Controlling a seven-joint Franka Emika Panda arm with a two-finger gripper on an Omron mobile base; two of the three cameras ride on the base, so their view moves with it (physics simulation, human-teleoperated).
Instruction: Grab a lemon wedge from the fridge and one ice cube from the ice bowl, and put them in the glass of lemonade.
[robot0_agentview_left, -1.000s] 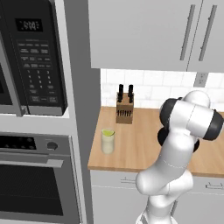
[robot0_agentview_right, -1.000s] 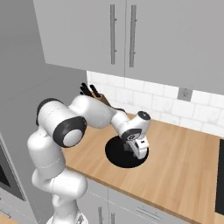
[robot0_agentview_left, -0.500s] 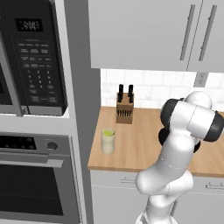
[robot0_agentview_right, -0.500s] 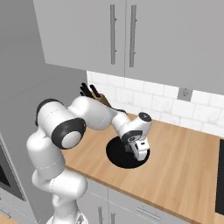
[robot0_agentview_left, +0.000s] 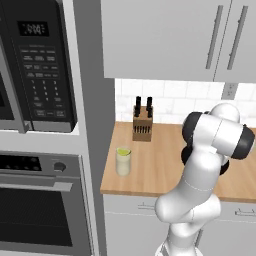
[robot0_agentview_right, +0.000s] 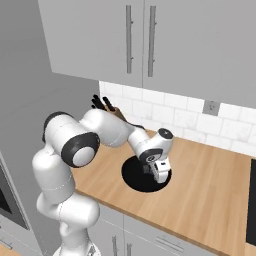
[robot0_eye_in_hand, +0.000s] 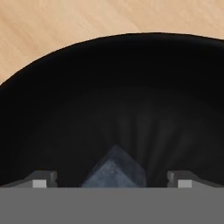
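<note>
- Since prev. frame: gripper (robot0_eye_in_hand: 112, 183) lowered slightly into ice bowl (robot0_agentview_right: 134, 176).
- Jaws wide apart, empty.
- Ice cube (robot0_eye_in_hand: 114, 170) sits centred betw. fingertips, just ahead.

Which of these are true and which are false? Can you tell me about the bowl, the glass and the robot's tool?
1. The tool is down inside the black ice bowl. True.
2. The tool is shut tight. False: its fingertips stand wide apart.
3. A greyish ice cube sits between the fingertips. True.
4. The glass of lemonade lies tipped over. False: it stands upright on the wooden counter.
5. The knife block stands in front of the glass. False: it is behind, near the wall.
</note>
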